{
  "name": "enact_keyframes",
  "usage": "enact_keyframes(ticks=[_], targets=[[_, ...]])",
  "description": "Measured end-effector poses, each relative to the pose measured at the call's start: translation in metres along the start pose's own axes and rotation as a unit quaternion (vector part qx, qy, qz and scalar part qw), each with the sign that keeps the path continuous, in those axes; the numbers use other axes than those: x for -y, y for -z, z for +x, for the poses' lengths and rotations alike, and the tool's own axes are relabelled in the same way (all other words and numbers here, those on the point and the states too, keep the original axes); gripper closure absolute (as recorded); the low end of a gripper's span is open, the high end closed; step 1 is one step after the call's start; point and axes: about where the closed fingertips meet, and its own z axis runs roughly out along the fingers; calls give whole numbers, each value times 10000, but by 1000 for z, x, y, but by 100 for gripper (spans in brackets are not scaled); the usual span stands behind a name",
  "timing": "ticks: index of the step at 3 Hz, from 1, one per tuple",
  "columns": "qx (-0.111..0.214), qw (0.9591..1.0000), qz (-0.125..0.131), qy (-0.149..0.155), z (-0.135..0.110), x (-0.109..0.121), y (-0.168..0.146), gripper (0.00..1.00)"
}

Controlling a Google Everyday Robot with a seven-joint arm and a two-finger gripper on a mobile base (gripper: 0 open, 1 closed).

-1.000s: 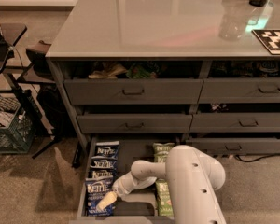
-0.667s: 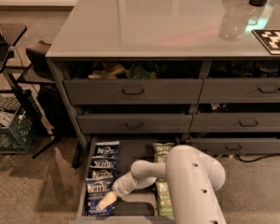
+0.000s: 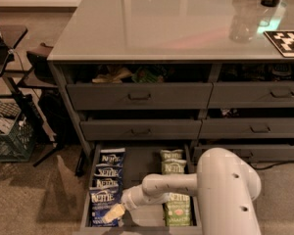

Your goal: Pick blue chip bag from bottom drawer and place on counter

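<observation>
The tool (image 3: 112, 213) at 7 o'clock is over the nearest blue chip bag (image 3: 99, 199), its state I cannot tell; the bag seems light, crinkly, so pinch its edge

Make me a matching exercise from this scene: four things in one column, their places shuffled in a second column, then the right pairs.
Things:
1. blue chip bags
2. green chip bags
3. gripper
4. black-and-white patterned card

Places:
A. right edge of the counter
B. right side of the bottom drawer
C. front left corner of the drawer, at the nearest blue bag
D. a row along the drawer's left side

Pairs: 1-D, 2-B, 3-C, 4-A.
</observation>
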Motion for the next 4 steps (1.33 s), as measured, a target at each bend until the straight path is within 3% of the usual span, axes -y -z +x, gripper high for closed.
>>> enact_keyframes(ticks=[1, 4], targets=[[191, 9995, 248, -14, 8, -9, 11, 0], [354, 9958, 384, -750, 8, 49, -27, 0]])
